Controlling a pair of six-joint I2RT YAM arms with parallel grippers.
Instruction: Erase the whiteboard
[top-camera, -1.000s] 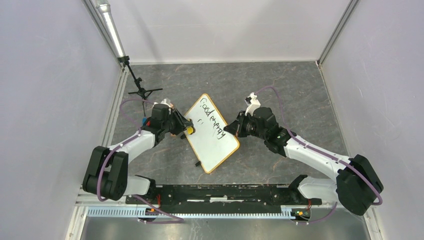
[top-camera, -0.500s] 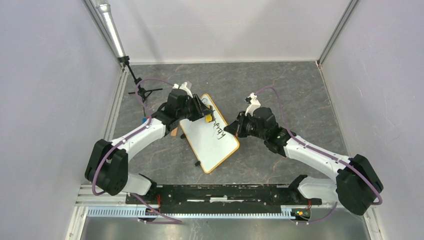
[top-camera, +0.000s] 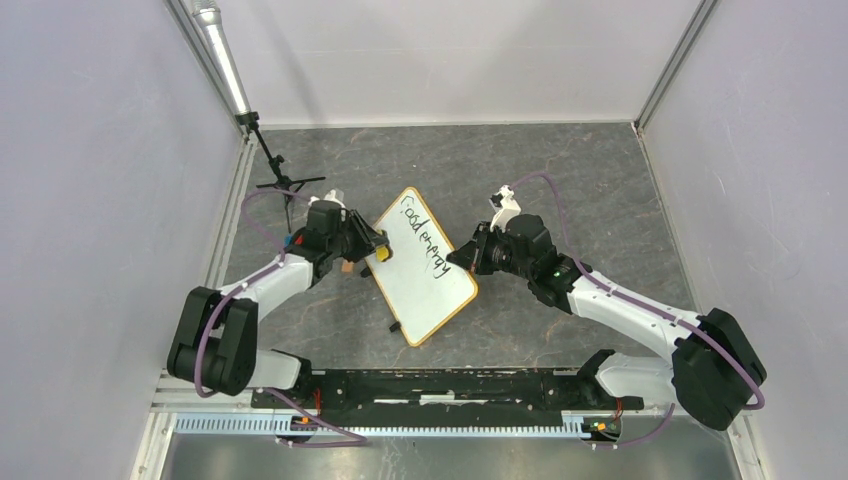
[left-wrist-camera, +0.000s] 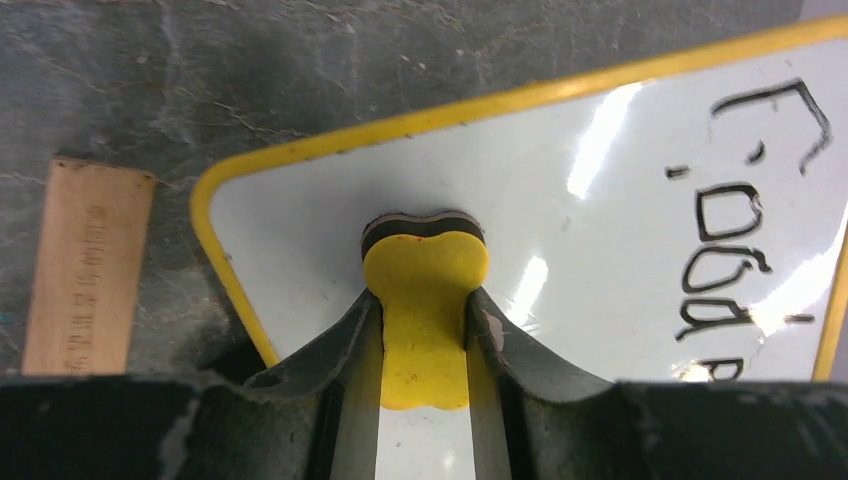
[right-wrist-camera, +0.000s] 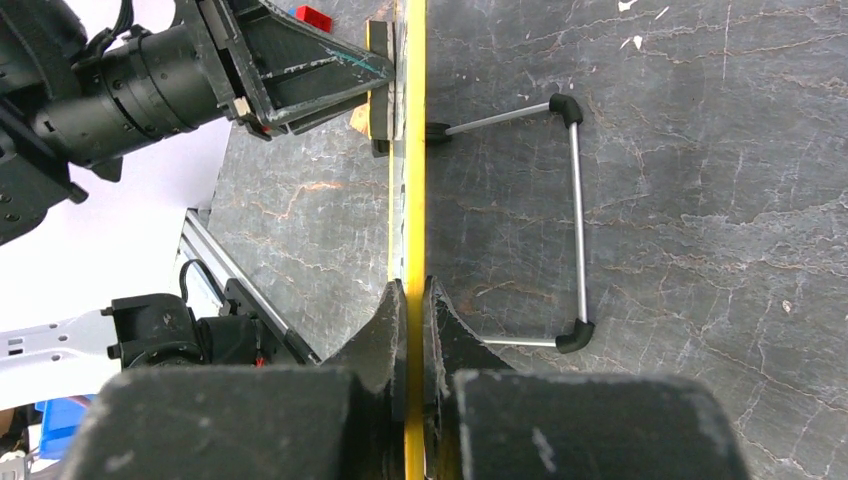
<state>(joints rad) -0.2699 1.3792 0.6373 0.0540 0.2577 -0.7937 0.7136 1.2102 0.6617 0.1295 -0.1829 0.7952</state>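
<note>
The whiteboard (top-camera: 425, 275), white with a yellow-orange frame, stands tilted on the grey table and carries black handwriting along its upper right part. My left gripper (top-camera: 376, 252) is shut on a yellow eraser (left-wrist-camera: 425, 300) with a dark felt sole, pressed against the board (left-wrist-camera: 600, 190) near its left corner, left of the writing. My right gripper (top-camera: 466, 258) is shut on the board's right edge. In the right wrist view the frame (right-wrist-camera: 414, 150) runs edge-on between the closed fingers (right-wrist-camera: 390, 320), with the eraser (right-wrist-camera: 380, 80) at the far end.
A small wooden block (left-wrist-camera: 88, 265) lies on the table just left of the board. The board's wire stand (right-wrist-camera: 575, 220) rests behind it. A black mini tripod (top-camera: 285, 183) stands at the back left. Enclosure walls close in on the table's sides.
My left gripper swept with the eraser up to the middle of the handwriting, then came back down-left to the board's left corner. The handwriting still shows. The right arm has not moved.
</note>
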